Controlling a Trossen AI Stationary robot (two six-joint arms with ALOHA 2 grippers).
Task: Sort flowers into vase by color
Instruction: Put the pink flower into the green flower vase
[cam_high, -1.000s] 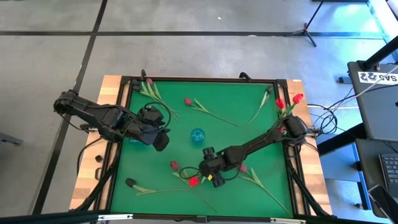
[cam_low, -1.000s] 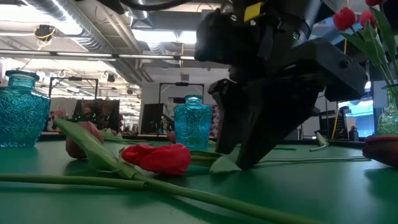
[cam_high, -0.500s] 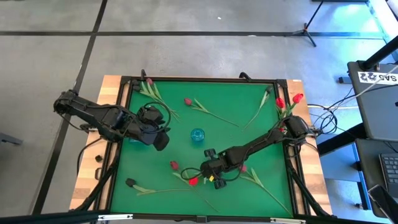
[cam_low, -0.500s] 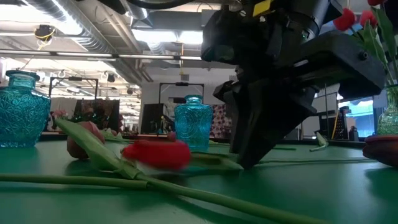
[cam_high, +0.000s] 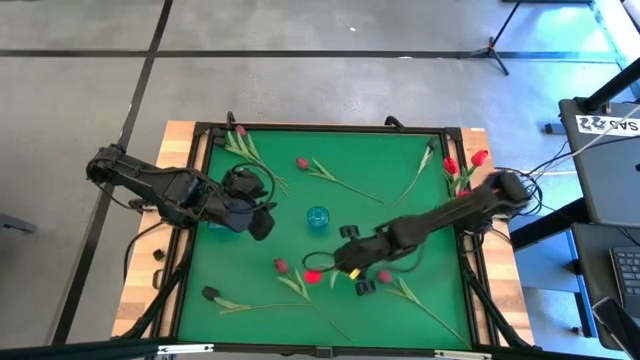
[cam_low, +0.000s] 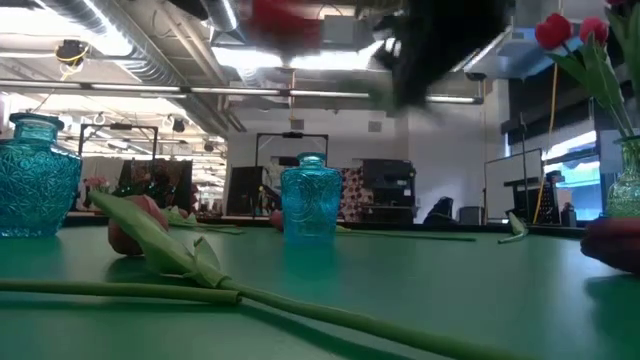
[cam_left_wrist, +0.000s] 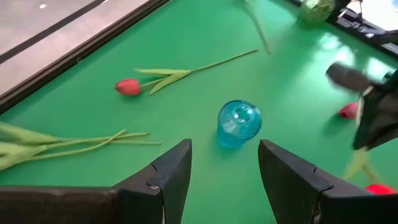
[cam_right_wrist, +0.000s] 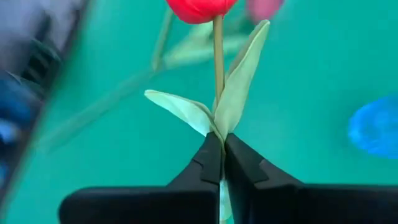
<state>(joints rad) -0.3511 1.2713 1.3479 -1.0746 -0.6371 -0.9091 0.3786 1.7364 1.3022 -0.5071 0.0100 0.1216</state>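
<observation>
The right gripper (cam_right_wrist: 219, 163) has its fingers (cam_right_wrist: 202, 168) clamped on a red tulip's (cam_right_wrist: 200, 7) stem, lifted above the bench (cam_high: 400, 160). The left gripper (cam_left_wrist: 224, 177) hovers near the blue vase (cam_left_wrist: 238, 122), fingers spread, holding nothing.

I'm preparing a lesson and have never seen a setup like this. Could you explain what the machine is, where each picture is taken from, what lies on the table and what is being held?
These are two dark robot arms at a green table. One camera looks straight down, one sits at table height, and one rides on each wrist. Artificial tulips lie scattered on the mat, for example a black tulip, around a small blue glass vase. The right gripper has its jaws shut on the stem of a red tulip, lifted off the mat. The left gripper waits with open jaws near the vase.
</observation>
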